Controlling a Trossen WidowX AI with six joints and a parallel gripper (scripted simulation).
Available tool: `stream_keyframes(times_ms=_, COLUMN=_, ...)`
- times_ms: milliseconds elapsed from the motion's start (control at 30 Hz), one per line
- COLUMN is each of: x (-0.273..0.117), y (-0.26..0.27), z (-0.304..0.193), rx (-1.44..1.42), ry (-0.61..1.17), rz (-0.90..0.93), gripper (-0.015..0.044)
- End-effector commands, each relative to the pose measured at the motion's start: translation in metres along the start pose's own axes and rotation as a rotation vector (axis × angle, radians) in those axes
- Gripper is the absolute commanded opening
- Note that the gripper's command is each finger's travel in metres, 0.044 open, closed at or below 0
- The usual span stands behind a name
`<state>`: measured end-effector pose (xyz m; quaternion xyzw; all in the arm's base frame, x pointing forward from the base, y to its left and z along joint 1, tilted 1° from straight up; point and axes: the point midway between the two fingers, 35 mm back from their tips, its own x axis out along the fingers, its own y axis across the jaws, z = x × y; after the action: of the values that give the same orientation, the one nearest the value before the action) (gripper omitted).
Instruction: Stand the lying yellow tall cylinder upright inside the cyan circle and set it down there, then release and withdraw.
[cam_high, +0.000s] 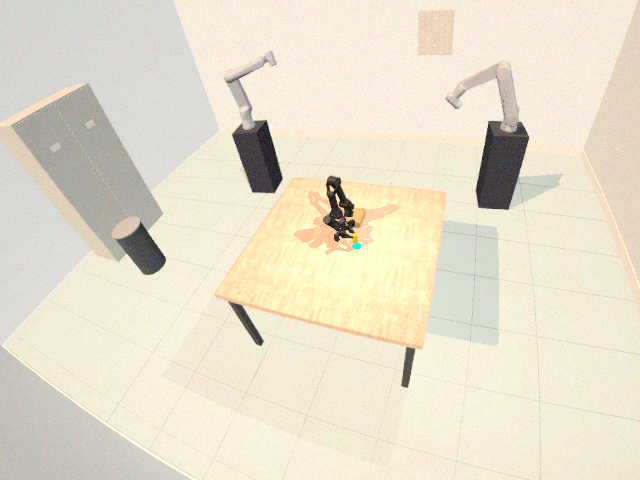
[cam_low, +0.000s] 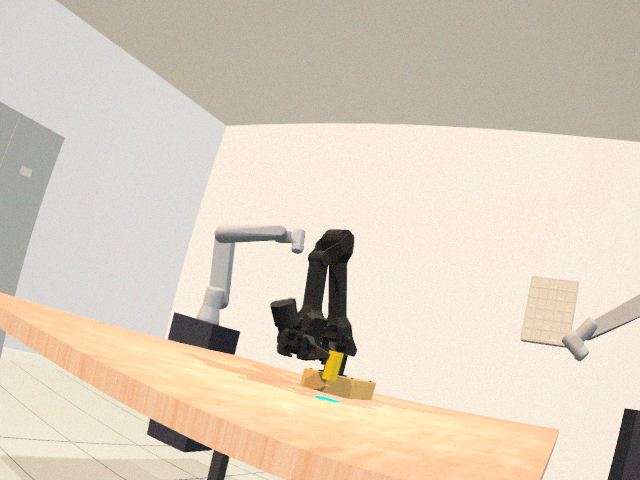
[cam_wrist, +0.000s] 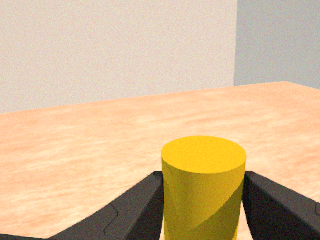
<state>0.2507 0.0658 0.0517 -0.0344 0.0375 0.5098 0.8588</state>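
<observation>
The yellow tall cylinder (cam_wrist: 203, 216) (cam_low: 332, 366) (cam_high: 355, 237) stands nearly upright between the two black fingers of my gripper (cam_wrist: 202, 227) (cam_low: 330, 361), which is shut on it. It hangs a little above the wooden table (cam_high: 330, 289) (cam_low: 155, 382). Whether the cylinder's base touches the table is hidden.
A tan wooden block (cam_low: 356, 388) (cam_high: 360, 214) lies on the table right behind the cylinder. Two grey arms on dark pedestals (cam_high: 256, 155) (cam_high: 500, 165) stand beyond the table. A grey cabinet (cam_high: 77, 165) and a dark drum (cam_high: 138, 245) stand at the left.
</observation>
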Motion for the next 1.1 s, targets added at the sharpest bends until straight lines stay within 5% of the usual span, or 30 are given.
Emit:
stream_keyframes(times_ms=0, x=0.000, y=0.004, z=-0.007, rx=0.004, ry=-0.001, rz=0.004, gripper=0.0105)
stream_keyframes(times_ms=1067, x=0.004, y=0.011, z=-0.044, rx=0.005, ry=0.001, rz=0.000, gripper=0.0105)
